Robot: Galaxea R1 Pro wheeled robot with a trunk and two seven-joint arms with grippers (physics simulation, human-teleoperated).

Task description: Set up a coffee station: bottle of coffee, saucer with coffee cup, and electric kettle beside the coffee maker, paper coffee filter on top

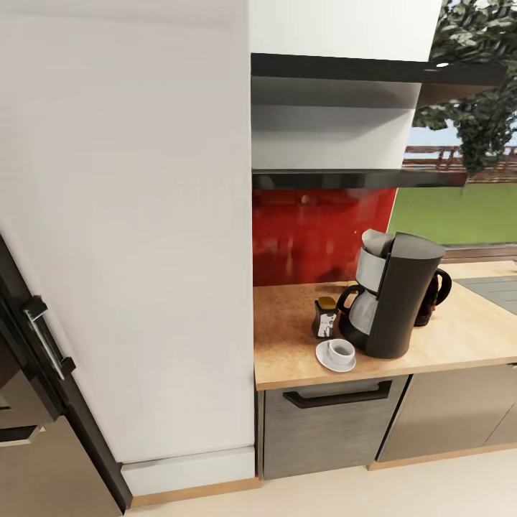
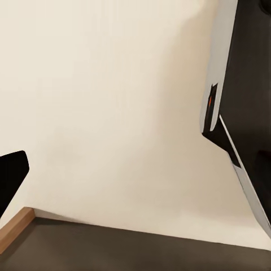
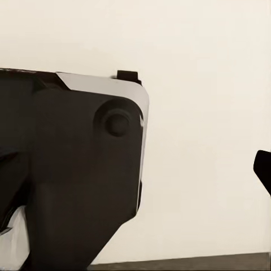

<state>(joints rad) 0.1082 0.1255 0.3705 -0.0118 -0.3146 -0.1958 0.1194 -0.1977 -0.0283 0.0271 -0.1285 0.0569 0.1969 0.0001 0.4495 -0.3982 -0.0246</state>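
Note:
In the head view the dark-grey coffee maker (image 1: 399, 296) stands on the wood-grain kitchen countertop (image 1: 287, 337), with the pale paper coffee filter (image 1: 375, 241) on its top. Close on its left stands the small brown bottle of coffee (image 1: 325, 317). In front of that, the white coffee cup (image 1: 342, 350) sits on the saucer (image 1: 332, 362). The electric kettle (image 1: 434, 294) peeks out behind the machine's right side. The black kitchen shelf (image 1: 345, 178) above looks bare. One black fingertip (image 2: 10, 176) of my left gripper and one fingertip (image 3: 264, 169) of my right sit at the picture edges, holding nothing.
A tall white cabinet panel (image 1: 129, 215) rises left of the counter, beside a black appliance door with a handle (image 1: 44, 343). A dark-grey drawer front (image 1: 330, 424) sits under the worktop. Both wrist views look past dark robot body parts (image 3: 73, 186) at cream floor.

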